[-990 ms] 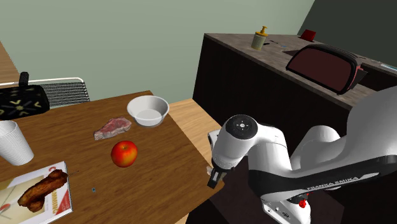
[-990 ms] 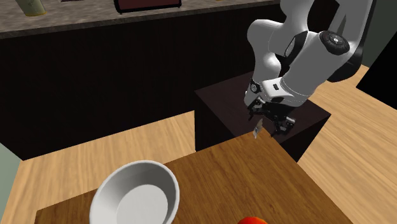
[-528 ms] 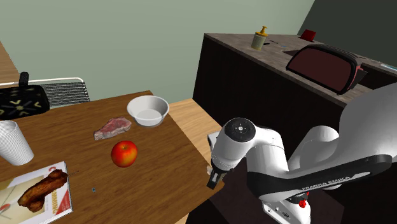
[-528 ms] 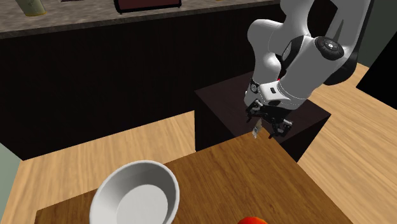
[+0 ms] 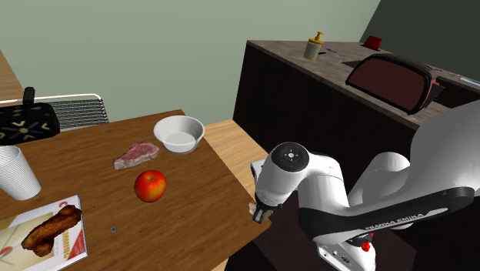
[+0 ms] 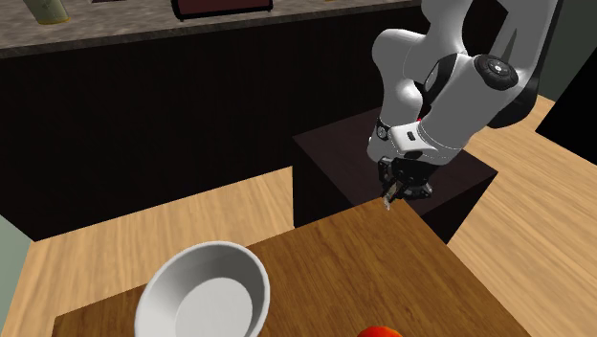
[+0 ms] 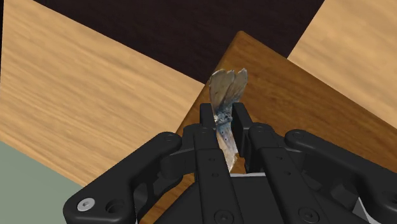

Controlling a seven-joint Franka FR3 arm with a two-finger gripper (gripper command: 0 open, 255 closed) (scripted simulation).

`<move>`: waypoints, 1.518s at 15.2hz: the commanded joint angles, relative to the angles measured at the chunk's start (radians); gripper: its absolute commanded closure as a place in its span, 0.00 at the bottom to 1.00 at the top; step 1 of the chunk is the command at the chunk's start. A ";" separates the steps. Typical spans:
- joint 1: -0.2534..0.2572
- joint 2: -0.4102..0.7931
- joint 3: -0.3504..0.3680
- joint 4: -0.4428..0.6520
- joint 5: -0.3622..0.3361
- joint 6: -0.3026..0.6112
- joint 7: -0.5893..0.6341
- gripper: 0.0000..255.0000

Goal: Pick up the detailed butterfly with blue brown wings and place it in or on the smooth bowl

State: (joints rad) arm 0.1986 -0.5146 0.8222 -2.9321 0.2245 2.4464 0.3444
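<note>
Inspection finds the butterfly [image 7: 227, 95] standing on edge between the two black fingers [image 7: 207, 122] of the claw [image 7: 224, 121]. Its pale grey-brown wings are lying folded flat together, with bluish mottling showing near the body. Its long axis is running along the line of the fingers. The wing tips are pointing away from the hand, past the fingertips, toward the corner of the wooden table [image 7: 299, 108]. The claw is gripping the butterfly at a narrow setting, one finger pressing each side of the lower wings and body, while the upper wings are projecting free.

In the shoulder view the claw is sitting low at the table corner nearest the stand, pointing down at the edge. Whether the butterfly is touching the wood cannot be told.

The white bowl [image 5: 178, 138] is standing upright near the table's far edge, its inside showing a bare white surface. It is lying well apart from the claw and the butterfly. A white cup [image 5: 15, 173] is standing at the shoulder view's left; its contents cannot be seen. A red apple [image 5: 151, 185] and a raw steak [image 5: 137, 155] are lying on the wood, the steak just beside the bowl.
</note>
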 commanded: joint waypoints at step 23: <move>0.090 -0.261 -0.177 0.112 -0.002 -0.372 -0.099 1.00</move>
State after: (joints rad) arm 0.2837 -0.7627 0.6526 -2.8268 0.2239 2.0948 0.2475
